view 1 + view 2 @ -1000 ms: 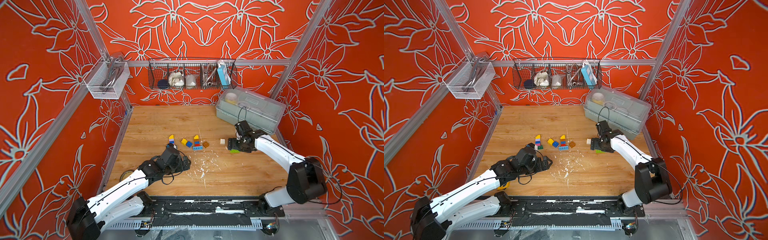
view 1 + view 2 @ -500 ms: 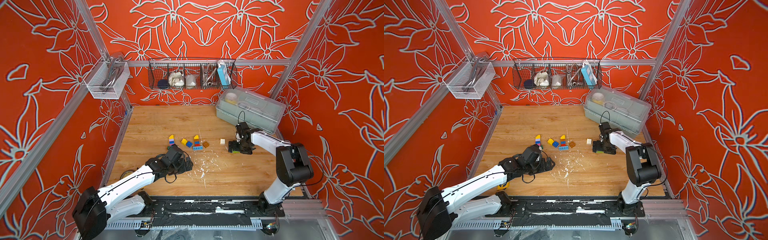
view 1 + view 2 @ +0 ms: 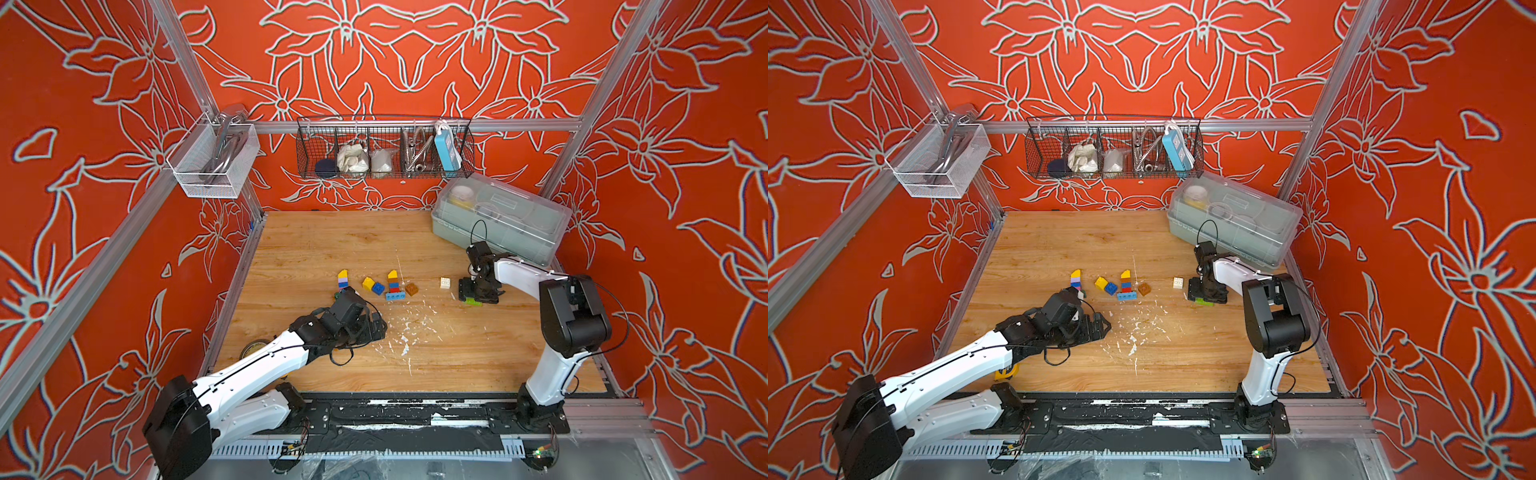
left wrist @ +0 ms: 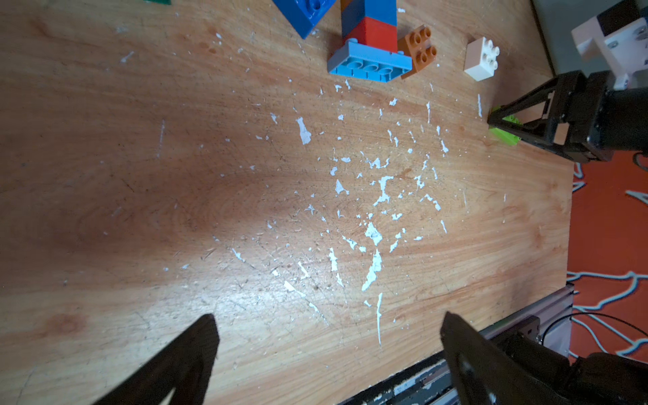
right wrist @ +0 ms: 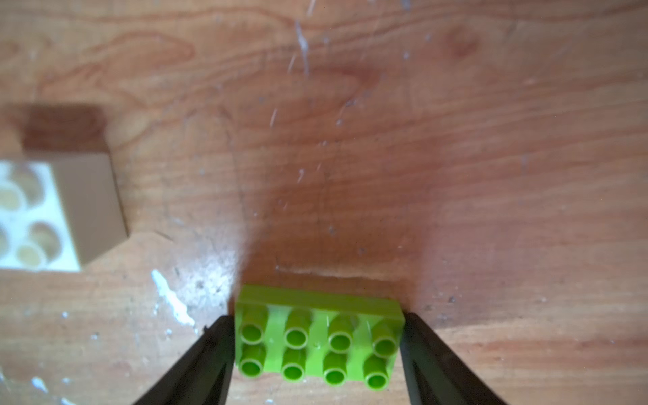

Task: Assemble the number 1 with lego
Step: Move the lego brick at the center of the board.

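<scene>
The right gripper (image 5: 316,317) is down on the wooden table (image 3: 332,241). Its two black fingers (image 5: 203,364) press against the short ends of the lime brick (image 5: 317,336), which lies flat with its studs up. Just beside it sits a white brick (image 3: 445,283), clear of the fingers.

Further along the row lie a brown brick (image 3: 411,289) and a tall stack (image 3: 393,282), topped yellow, on a light blue flat piece. Next come a yellow brick (image 3: 368,284) touching a blue brick (image 3: 377,288), then a short stack (image 3: 343,279) whose foot the left arm partly hides.

The left gripper (image 4: 328,317) hangs low over white flecks (image 4: 373,231), jaws wide, nothing between them.

Orange walls with pale flower outlines close in the table on three sides. A wire basket (image 3: 309,153) on the back rail holds pale rags, a metal hose and a blue power strip (image 3: 446,151). A white mesh bin (image 3: 208,183) holds metal utensils. The clear lidded box (image 3: 519,232) sits behind the right arm, its contents too hazy to name.
</scene>
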Tool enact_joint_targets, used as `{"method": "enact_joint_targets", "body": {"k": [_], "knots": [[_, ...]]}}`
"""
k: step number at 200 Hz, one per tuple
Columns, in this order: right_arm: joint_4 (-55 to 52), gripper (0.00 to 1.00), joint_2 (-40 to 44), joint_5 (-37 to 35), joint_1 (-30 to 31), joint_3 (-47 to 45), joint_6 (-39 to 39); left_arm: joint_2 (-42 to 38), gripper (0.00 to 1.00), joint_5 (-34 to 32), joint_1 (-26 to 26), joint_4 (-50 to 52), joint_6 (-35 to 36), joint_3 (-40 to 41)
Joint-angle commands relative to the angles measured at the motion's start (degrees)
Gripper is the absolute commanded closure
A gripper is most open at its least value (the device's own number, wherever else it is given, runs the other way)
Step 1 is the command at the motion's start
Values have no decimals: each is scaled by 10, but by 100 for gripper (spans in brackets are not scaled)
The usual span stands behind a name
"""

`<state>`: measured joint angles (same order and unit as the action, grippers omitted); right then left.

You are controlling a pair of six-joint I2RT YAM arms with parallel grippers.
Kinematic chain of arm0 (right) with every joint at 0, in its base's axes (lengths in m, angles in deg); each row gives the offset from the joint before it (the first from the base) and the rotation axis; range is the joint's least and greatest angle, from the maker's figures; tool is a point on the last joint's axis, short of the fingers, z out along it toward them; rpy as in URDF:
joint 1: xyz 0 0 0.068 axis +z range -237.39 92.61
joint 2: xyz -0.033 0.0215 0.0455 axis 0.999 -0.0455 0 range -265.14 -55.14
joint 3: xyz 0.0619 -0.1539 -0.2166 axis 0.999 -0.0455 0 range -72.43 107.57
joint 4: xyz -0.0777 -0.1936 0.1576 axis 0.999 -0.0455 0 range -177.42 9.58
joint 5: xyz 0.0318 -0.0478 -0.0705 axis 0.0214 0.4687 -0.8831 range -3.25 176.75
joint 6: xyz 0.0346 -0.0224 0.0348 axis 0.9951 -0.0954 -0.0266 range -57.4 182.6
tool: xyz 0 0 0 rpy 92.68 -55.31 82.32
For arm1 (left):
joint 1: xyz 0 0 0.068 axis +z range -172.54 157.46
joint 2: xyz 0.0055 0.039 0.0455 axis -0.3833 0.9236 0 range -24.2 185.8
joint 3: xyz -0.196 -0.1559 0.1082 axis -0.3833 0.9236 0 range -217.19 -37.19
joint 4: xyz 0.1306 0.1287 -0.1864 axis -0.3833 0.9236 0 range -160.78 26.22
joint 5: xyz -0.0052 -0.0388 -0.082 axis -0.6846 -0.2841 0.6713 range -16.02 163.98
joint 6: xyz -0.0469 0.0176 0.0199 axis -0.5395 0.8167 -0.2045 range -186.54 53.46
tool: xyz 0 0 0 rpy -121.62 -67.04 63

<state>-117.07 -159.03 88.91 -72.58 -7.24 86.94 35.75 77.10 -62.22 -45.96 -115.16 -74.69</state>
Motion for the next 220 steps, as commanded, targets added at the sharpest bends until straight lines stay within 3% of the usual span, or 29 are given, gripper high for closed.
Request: {"method": "enact_joint_targets", "body": {"k": [1, 39, 77, 129, 184, 220], "knots": [[8, 33, -23, 8, 4, -6, 16, -10, 1, -5, 3, -4, 7, 1], [24, 44, 8, 25, 38, -32, 47, -19, 1, -7, 4, -6, 5, 7], [3, 45, 39, 9, 129, -27, 90, -27, 1, -10, 5, -9, 2, 16], [34, 44, 85, -1, 245, -63, 200, -101, 1, -39, 6, 3, -18, 40], [9, 44, 34, -34, 350, -30, 264, -159, 1, -57, 7, 23, -41, 64], [4, 42, 1, -41, 383, -4, 296, -188, 1, -57, 8, 27, -46, 76]]}}
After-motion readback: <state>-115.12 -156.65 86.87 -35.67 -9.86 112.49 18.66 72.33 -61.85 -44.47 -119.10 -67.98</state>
